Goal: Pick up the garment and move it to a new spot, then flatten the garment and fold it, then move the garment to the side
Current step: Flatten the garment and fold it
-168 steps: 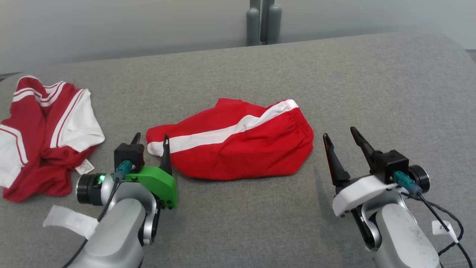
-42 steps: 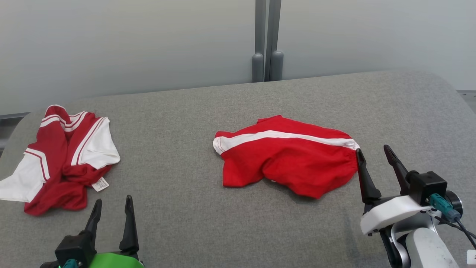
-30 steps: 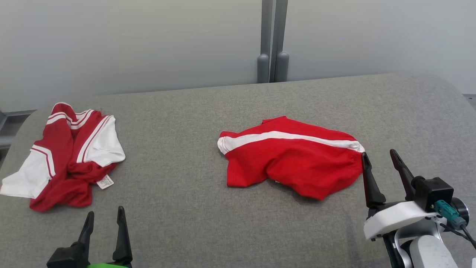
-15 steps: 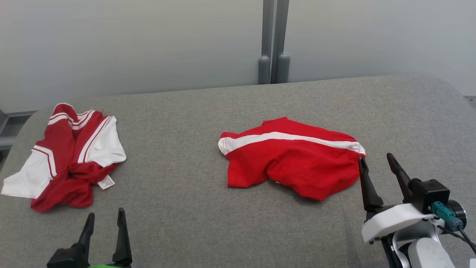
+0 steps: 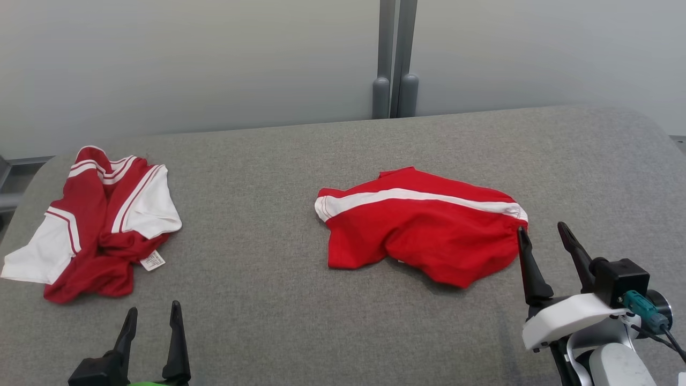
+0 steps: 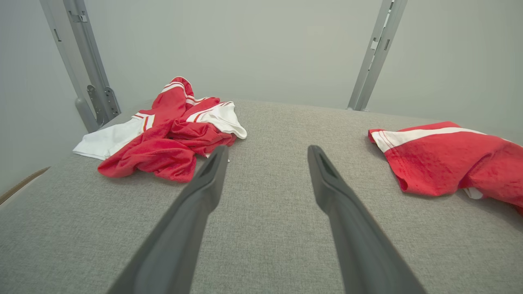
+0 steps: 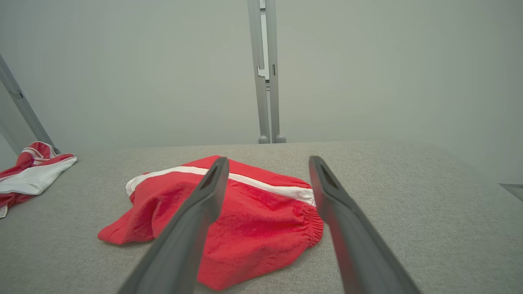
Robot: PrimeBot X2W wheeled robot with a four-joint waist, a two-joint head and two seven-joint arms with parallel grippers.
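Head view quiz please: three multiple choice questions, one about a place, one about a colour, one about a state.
1. Where does the red and white shirt lie on the grey surface?
A. far right
B. far left
C. centre

2. What colour is the stripe on the red shorts?
A. blue
B. black
C. white

3. How is the right claw?
A. open, empty
B. shut on cloth
C. shut, empty

Answers: B, the shirt lies crumpled by the surface's left edge. C, a white band runs along the top of the shorts. A, its fingers stand apart beside the shorts' waistband, gripping nothing.
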